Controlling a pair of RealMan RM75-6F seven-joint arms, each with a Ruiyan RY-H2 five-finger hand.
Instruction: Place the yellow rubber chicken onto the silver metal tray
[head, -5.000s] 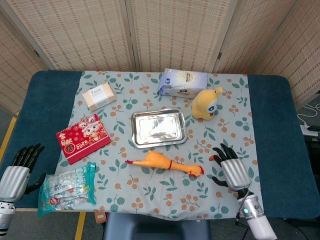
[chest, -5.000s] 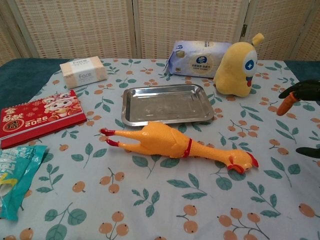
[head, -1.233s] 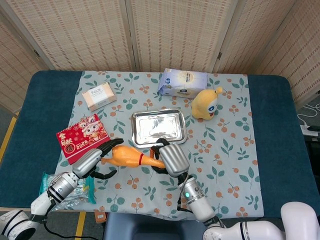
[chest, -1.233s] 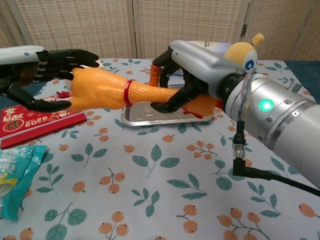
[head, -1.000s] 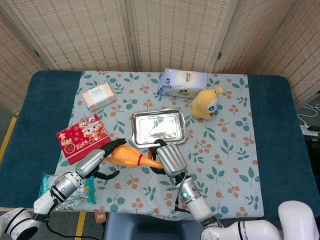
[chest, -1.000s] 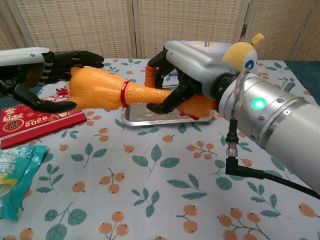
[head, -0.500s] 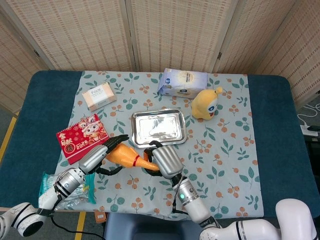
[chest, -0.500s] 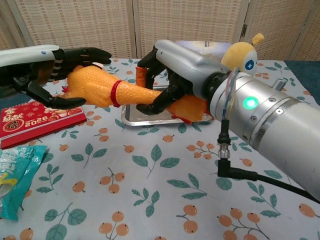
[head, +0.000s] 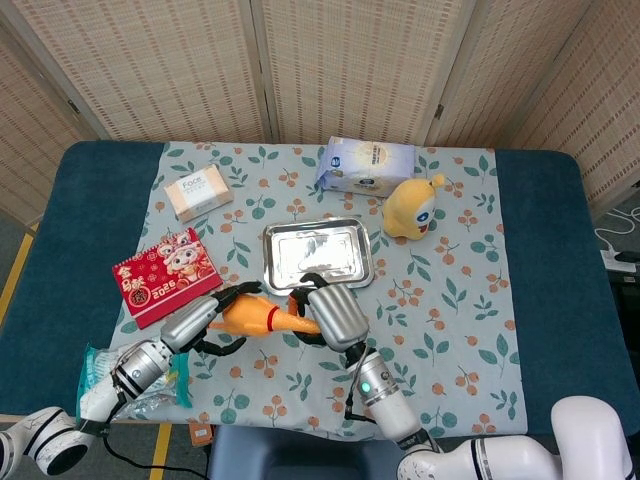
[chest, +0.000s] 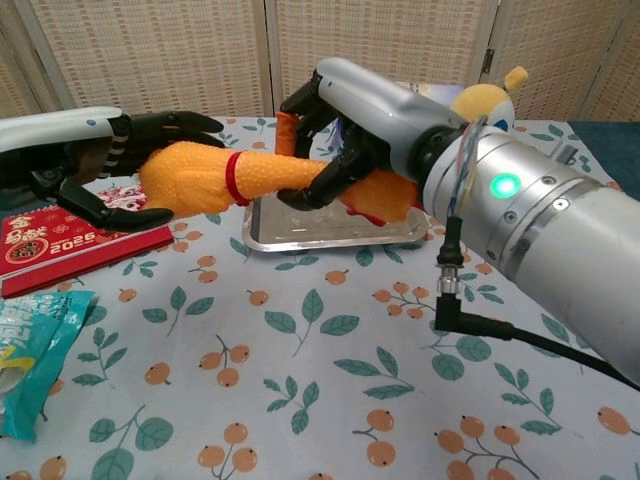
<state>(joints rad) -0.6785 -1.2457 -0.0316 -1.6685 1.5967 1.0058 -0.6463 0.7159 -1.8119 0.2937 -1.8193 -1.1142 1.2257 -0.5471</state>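
Yellow rubber chicken (chest: 215, 178): one item, orange-yellow, glossy, with a plump rounded body tapering to a long neck and a red band around the neck base. Lies roughly level, raised above the surface (head: 450, 300), near the front edge of the tray and to its left. The head end is hidden inside the right hand; the feet cannot be made out.

Right hand (chest: 350, 120): silver back, black fingers (chest: 330, 178). Fingers curl around the chicken's neck and grip it. A green light shows on the wrist behind it.

Left hand (chest: 120, 165): black fingers closed loosely around the chicken's fat body end, upper fingers lying over the top, the thumb running beneath. It touches the body; how firmly it presses cannot be told.

Silver metal tray (head: 318, 256): rectangular, shiny, rounded corners, shallow rim. Sits flat at the middle of the surface, nothing in it, partly hidden by the right hand in the chest view.

Surface covering: pale cloth printed with leaves and orange berries, dark blue at both ends.

Other items: red 2026 calendar (head: 165, 276) at left; beige box (head: 198, 192) at far left; blue tissue pack (head: 365, 165) at the far edge; yellow one-eyed plush toy (head: 413, 207) just right of the tray; clear snack bag (head: 130, 385) at the near left corner.
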